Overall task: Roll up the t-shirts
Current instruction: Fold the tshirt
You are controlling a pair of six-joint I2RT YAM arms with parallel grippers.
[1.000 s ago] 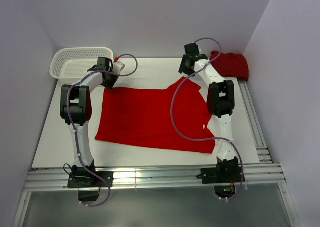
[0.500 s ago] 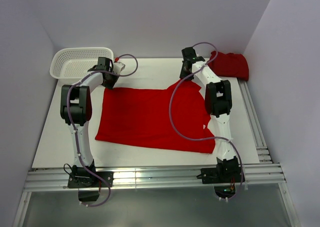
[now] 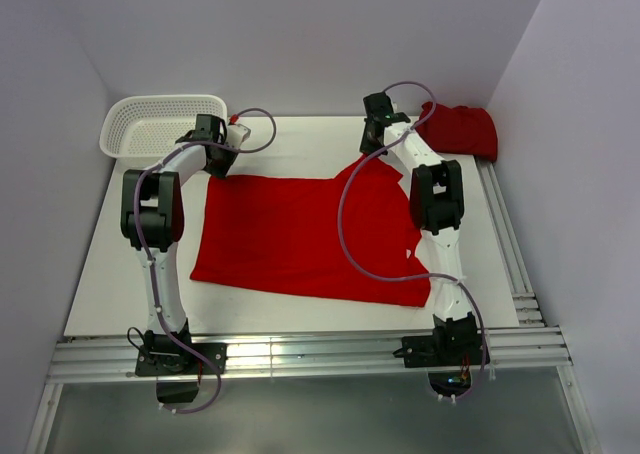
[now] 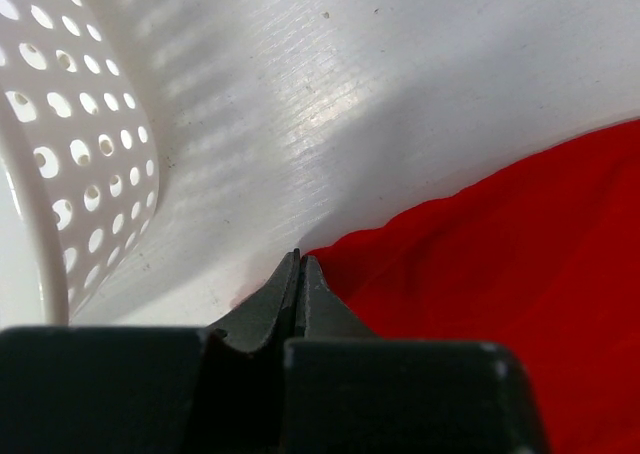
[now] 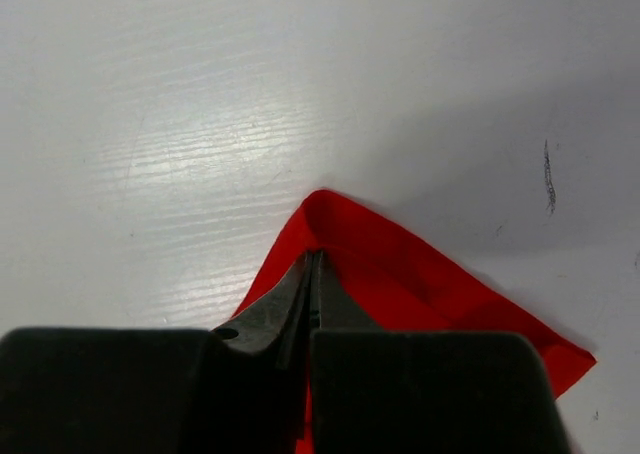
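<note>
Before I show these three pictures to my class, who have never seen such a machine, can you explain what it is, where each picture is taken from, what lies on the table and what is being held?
The machine is a pair of white-and-black robot arms, the left arm and the right arm, bolted at the near edge of a white table. The wide picture looks down from above and behind them. The two close-ups come from a camera on each wrist. On the table lie a bright red cloth t-shirt spread flat, a white mesh plastic basket at the far left corner, and a second red t-shirt, bunched up at the far right. The left gripper is shut on the spread shirt's far left corner, and the right gripper on its far right corner.
</note>
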